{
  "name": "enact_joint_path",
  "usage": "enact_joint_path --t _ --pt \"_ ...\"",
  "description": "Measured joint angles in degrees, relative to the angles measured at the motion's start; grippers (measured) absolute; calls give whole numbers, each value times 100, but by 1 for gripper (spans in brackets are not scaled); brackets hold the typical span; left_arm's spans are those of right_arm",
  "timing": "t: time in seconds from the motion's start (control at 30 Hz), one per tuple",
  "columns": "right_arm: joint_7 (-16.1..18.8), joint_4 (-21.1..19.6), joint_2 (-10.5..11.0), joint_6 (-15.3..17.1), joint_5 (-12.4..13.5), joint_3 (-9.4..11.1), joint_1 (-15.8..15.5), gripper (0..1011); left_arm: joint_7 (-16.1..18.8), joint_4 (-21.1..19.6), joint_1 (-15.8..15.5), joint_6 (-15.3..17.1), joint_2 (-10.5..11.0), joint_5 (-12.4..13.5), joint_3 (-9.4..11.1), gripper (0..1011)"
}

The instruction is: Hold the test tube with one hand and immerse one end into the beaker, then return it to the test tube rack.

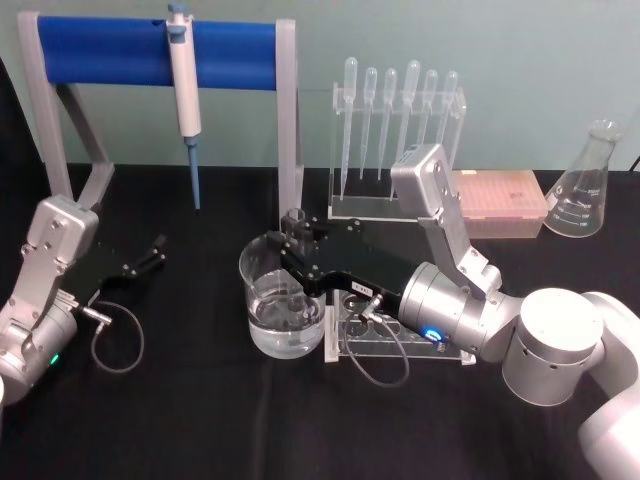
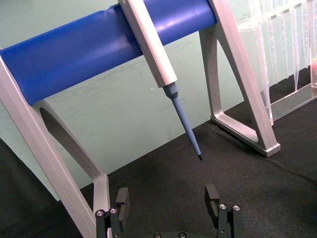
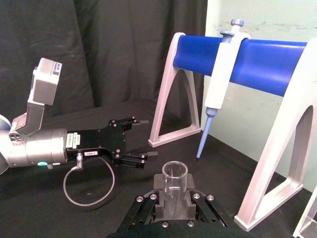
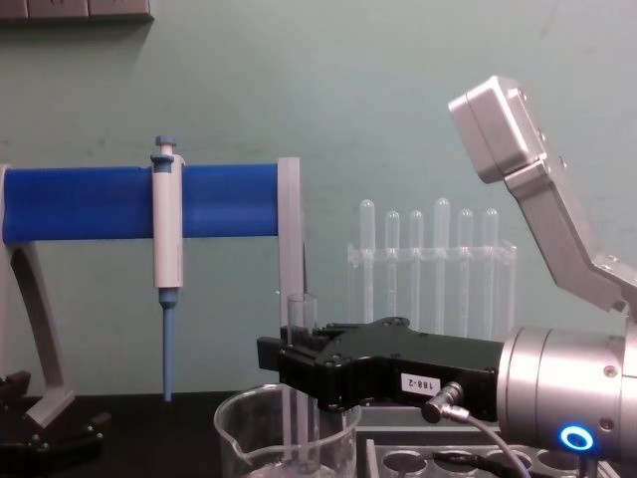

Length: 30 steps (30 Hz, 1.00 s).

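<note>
My right gripper [image 1: 295,233] reaches in from the right and is shut on the test tube [image 1: 296,217], which it holds upright over the beaker [image 1: 268,300]. In the chest view the test tube [image 4: 302,311] rises above the black gripper [image 4: 302,360] and runs down inside the beaker [image 4: 244,430], which holds some clear liquid. The right wrist view looks down on the tube's open rim [image 3: 174,171] between the fingers [image 3: 148,203]. My left gripper [image 1: 152,252] is held open above the black cloth at the left, well away from the beaker, with its fingers [image 2: 122,198] apart and nothing between them.
A clear rack with round holes [image 1: 345,342] lies just right of the beaker, under my right wrist. Behind stand a blue-barred stand [image 1: 110,52] with a hanging pipettor [image 1: 184,85], a rack of plastic pipettes [image 1: 400,120], a tip box [image 1: 497,198] and a conical flask [image 1: 588,185].
</note>
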Motion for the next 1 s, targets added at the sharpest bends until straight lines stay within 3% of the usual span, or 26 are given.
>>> enact_joint_path --t 1.0 --pt "0 0 0 0 0 0 0 224 0 0 0 0 0 0 0 1000"
